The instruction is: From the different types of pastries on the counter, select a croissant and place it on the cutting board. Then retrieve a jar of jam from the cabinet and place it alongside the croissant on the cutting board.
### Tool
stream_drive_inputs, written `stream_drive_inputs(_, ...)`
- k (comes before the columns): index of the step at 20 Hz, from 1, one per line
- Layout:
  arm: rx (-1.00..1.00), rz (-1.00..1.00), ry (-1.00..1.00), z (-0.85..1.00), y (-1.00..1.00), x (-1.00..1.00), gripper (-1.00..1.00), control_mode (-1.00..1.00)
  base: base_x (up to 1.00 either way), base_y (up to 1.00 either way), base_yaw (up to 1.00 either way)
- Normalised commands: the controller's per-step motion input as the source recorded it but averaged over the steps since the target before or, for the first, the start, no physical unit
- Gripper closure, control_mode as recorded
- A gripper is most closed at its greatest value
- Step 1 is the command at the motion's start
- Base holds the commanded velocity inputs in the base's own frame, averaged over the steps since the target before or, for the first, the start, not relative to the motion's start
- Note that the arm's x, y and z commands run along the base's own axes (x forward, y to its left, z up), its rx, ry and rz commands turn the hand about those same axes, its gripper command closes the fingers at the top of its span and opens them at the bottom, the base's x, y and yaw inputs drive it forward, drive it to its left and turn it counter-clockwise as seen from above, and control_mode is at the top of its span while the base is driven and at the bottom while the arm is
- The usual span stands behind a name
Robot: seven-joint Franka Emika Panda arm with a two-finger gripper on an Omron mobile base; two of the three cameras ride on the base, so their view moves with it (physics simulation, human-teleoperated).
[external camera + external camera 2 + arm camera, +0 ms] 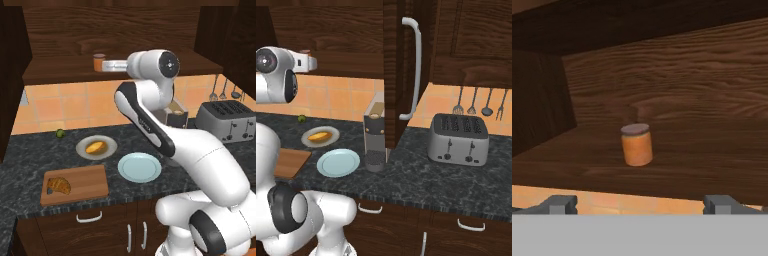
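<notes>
So the croissant (59,186) is already sitting on the board (82,184), near its left end, down on the desk (30,155). The bun (95,147) is on the grey plate (85,152) behind it, with a light blue plate (139,167) to the right. The arm's up at the cabinet (110,30) now, and the tool (640,204) is spread wide, fingertips (562,204) well apart, nothing between them. It's pointed at the jar (636,144), which stands upright on the shelf (702,150), a bit ahead of the tool and not touched
</notes>
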Motion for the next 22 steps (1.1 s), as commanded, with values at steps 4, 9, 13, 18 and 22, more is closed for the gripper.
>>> stream_drive_inputs(4, -0.07, 0.0, -0.01, 0.01, 0.25, 0.36, -1.0, -1.0, 0.0, 0.0, 0.0)
stream_drive_inputs(9, -0.03, 0.03, -0.01, 0.0, 0.0, 0.22, -1.0, -1.0, 0.0, 0.0, 0.0)
stream_drive_inputs(13, 0.0, 0.0, 0.0, 0.0, 0.0, 0.0, -1.0, -1.0, 0.0, 0.0, 0.0)
stream_drive_inputs(18, 0.0, 0.01, 0.0, -0.03, 0.0, 0.02, -1.0, -1.0, 0.0, 0.0, 0.0)
stream_drive_inputs(22, 0.0, 0.0, 0.0, -0.06, 0.0, 0.14, -1.0, -1.0, 0.0, 0.0, 0.0)
